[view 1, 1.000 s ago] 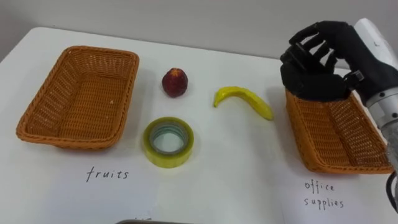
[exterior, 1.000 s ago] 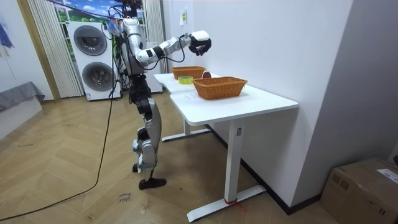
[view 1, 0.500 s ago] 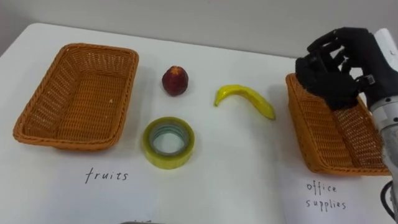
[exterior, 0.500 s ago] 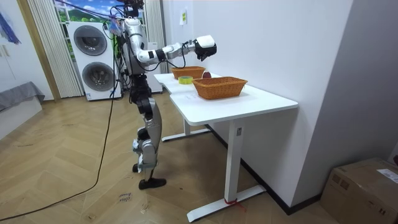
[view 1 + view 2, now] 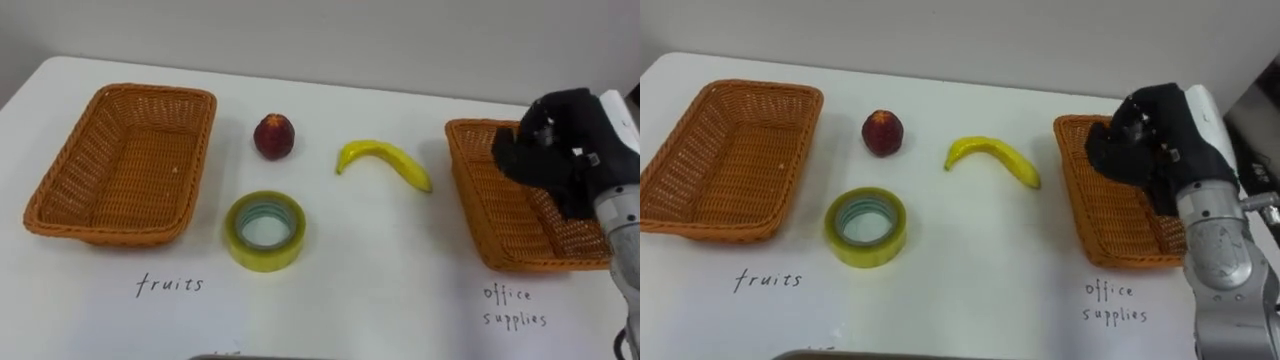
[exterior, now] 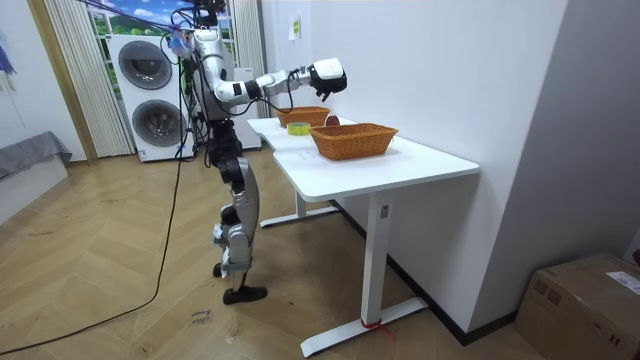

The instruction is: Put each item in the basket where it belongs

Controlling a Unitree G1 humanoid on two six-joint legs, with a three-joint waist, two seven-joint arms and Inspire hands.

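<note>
Left eye view: the right hand (image 5: 556,150) hangs clenched, dark fingers curled in, over the far part of the right-side basket (image 5: 472,215). Just to the hand's left, on the white table (image 5: 370,290), lies the banana (image 5: 386,163). Farther left sits the red fruit (image 5: 274,136), with the yellow tape roll (image 5: 265,231) nearer the robot than it. The other basket (image 5: 155,92) stands well apart from the hand, at the table's left end.

Right eye view: the hand (image 5: 1145,145) shows its curled fingers above that basket's left rim (image 5: 1067,180); banana, fruit and tape all lie on the table to its left, outside both baskets.

Room view: the robot stands upright at the table's end, right arm stretched forward, hand (image 6: 328,75) raised above the tabletop.
</note>
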